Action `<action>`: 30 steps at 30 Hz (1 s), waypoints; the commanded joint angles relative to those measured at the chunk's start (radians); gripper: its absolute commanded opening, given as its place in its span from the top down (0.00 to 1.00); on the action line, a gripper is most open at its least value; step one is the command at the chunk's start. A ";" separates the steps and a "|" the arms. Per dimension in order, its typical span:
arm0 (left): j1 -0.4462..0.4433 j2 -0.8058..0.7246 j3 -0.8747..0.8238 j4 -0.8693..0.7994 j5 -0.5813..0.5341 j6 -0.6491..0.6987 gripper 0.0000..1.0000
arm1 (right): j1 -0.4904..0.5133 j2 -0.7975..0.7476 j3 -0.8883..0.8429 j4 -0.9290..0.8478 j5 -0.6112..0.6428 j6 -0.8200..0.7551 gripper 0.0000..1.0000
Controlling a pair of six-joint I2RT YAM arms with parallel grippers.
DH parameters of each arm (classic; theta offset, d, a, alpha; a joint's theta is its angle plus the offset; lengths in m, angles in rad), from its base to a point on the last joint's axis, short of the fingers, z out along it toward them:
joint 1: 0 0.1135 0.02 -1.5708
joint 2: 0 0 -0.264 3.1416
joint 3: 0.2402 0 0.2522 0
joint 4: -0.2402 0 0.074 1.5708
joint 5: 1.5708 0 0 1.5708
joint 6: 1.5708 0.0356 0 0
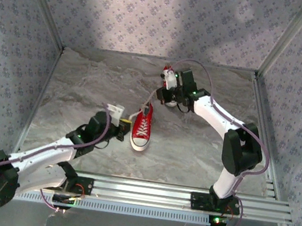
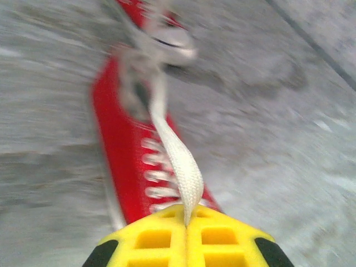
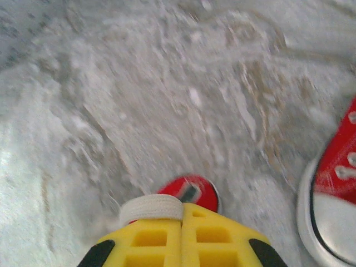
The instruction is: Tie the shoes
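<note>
One red shoe [image 1: 141, 127] with a white sole lies mid-table, its toe toward the arms. My left gripper [image 1: 123, 124] sits just to its left. In the left wrist view that gripper [image 2: 186, 214] is shut on a flat white lace [image 2: 181, 167], which runs taut back to the shoe [image 2: 125, 161]. My right gripper [image 1: 160, 96] hovers beyond the heel, and a lace [image 1: 150, 101] rises to it. In the right wrist view it [image 3: 182, 208] is shut on a white lace loop [image 3: 150, 208]. A second shoe [image 3: 334, 189] with a white toe cap shows at the right edge.
The marbled grey table [image 1: 88, 81] is boxed in by patterned walls and metal posts. An aluminium rail [image 1: 184, 199] carries both arm bases along the near edge. A red shoe part with a dark label [image 3: 192, 192] lies just past the right fingertips.
</note>
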State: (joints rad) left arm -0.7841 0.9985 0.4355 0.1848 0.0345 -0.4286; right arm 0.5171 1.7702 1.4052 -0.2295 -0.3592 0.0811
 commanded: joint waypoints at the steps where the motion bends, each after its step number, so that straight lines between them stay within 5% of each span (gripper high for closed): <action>1: -0.091 0.066 0.035 0.126 0.067 0.002 1.00 | 0.011 0.050 0.101 -0.040 -0.071 0.070 1.00; 10: -0.242 0.371 0.104 0.373 0.083 -0.031 0.99 | 0.062 0.178 0.310 -0.101 -0.233 0.119 1.00; 12: -0.247 0.421 0.129 0.389 0.081 -0.038 0.73 | 0.080 0.195 0.336 -0.136 -0.230 0.096 1.00; 13: -0.247 0.433 0.132 0.400 0.081 -0.041 0.52 | 0.086 0.198 0.341 -0.148 -0.223 0.085 0.99; 14: -0.247 0.434 0.133 0.407 0.073 -0.041 0.24 | 0.090 0.197 0.341 -0.156 -0.207 0.073 0.94; 16: -0.245 0.408 0.123 0.396 0.040 -0.033 0.02 | 0.092 0.184 0.338 -0.175 -0.177 0.052 0.70; 19: -0.244 0.303 0.100 0.307 -0.046 0.000 0.00 | 0.086 0.130 0.312 -0.191 -0.077 0.033 0.34; 21: -0.242 0.227 0.094 0.217 -0.113 0.028 0.00 | 0.081 0.082 0.296 -0.201 0.015 0.032 0.02; 27: -0.161 0.057 0.070 0.032 -0.237 -0.023 0.00 | 0.063 -0.098 0.113 -0.141 0.353 0.080 0.00; 30: -0.061 -0.011 0.059 -0.049 -0.253 -0.091 0.01 | 0.027 -0.198 -0.062 -0.063 0.376 0.137 0.00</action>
State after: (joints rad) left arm -0.9092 1.0328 0.5167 0.2630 -0.1497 -0.4583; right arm 0.5735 1.6402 1.4548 -0.3443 -0.1127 0.1585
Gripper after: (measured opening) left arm 0.994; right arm 0.995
